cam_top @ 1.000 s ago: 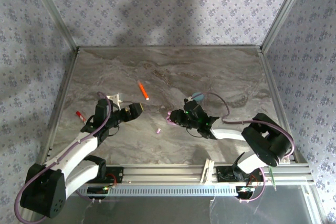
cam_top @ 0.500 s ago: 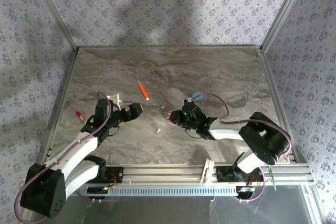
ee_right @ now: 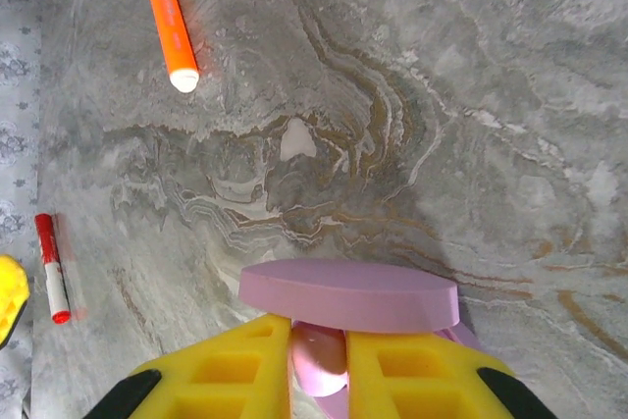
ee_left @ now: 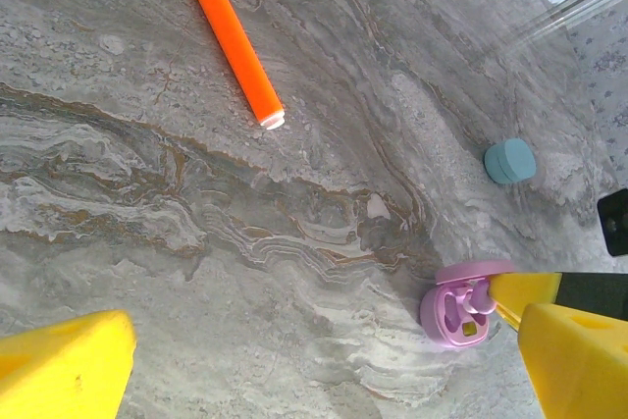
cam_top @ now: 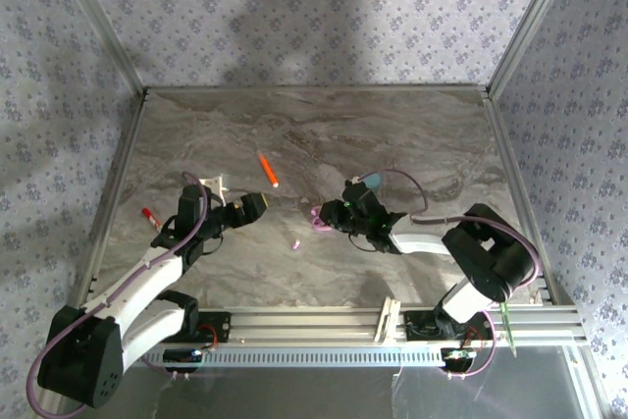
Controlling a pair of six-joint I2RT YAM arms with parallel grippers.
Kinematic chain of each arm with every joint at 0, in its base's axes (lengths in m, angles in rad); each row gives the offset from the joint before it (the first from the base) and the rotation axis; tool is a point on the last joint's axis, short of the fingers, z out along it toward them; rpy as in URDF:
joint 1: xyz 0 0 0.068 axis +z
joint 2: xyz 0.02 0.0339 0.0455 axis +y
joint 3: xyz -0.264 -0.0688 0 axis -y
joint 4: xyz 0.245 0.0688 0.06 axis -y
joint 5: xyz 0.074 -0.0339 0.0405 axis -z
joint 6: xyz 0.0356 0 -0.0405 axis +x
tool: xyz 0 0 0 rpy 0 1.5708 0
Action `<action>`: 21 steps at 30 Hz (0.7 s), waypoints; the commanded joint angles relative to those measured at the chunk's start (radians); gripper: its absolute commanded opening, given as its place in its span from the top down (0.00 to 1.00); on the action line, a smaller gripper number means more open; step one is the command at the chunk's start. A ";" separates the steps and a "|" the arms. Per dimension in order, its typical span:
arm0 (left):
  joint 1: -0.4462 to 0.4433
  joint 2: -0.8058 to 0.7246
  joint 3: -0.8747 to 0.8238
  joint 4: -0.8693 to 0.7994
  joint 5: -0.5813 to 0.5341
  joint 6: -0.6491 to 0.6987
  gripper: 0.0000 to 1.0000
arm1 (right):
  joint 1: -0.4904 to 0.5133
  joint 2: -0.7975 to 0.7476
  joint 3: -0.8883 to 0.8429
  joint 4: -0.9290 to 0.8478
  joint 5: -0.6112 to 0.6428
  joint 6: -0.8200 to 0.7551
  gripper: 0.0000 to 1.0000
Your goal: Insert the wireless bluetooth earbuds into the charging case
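Observation:
A pink charging case stands open on the marble table, its lid raised. My right gripper is shut on a pink earbud, held just over the case's wells behind the lid. In the left wrist view the open pink case shows its wells, with the held bud at its rim. From above, the right gripper sits at the case. Another pink earbud lies loose on the table. My left gripper hangs open to the left, holding nothing. A shut cyan case rests farther back.
An orange pen-like stick lies behind the grippers, also in the left wrist view as the orange stick. A red marker sits near the left edge. A small white item lies by the left arm. Patterned walls enclose the table.
The right arm has shifted slightly left and farther back over the pink case, now partly covering the cyan case from above. The left arm has not moved.

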 commanded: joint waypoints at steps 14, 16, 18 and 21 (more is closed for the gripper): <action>-0.008 -0.022 0.026 0.009 0.010 0.006 0.00 | 0.067 -0.046 -0.018 -0.007 0.066 0.038 0.81; -0.008 -0.023 0.026 0.009 0.010 0.006 0.00 | 0.070 -0.038 -0.015 -0.006 0.073 0.042 0.81; -0.008 -0.025 0.026 0.007 0.010 0.006 0.00 | 0.072 -0.029 -0.017 0.002 0.078 0.045 0.81; -0.009 -0.027 0.026 0.006 0.010 0.007 0.00 | 0.071 -0.014 -0.018 0.015 0.077 0.051 0.81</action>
